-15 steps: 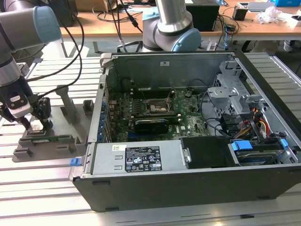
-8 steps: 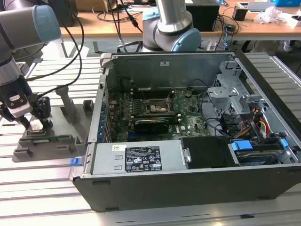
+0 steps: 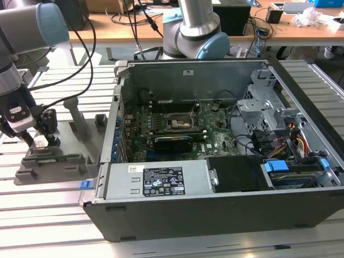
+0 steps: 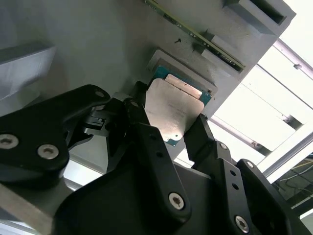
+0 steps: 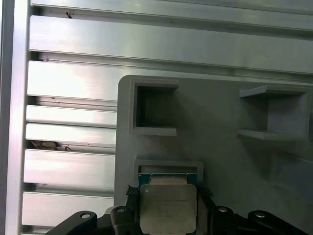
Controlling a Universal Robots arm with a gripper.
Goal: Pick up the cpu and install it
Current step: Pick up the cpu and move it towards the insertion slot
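Observation:
The cpu point(image 4: 173, 107), a flat square chip with a silver top plate and a teal-green rim, lies at a shallow recess of the grey holder tray point(image 5: 225, 166). My gripper point(image 4: 171, 125) straddles it, and its black fingers point(image 4: 142, 120) press against two opposite edges of the chip. In the first wrist view the cpu point(image 5: 167, 205) sits between the same fingertips. In the exterior view my gripper point(image 3: 40, 142) stands over the holder tray point(image 3: 51, 164) at the exterior view's left. The motherboard socket point(image 3: 177, 122) lies inside the open computer case point(image 3: 215, 215).
The tray has raised posts point(image 3: 78, 121) and open pockets point(image 5: 154, 107) near the gripper. It rests on a slatted aluminium table point(image 5: 68, 83). The case's tall left wall point(image 3: 110, 134) stands between the tray and the motherboard. A second robot arm point(image 3: 196, 27) stands behind the case.

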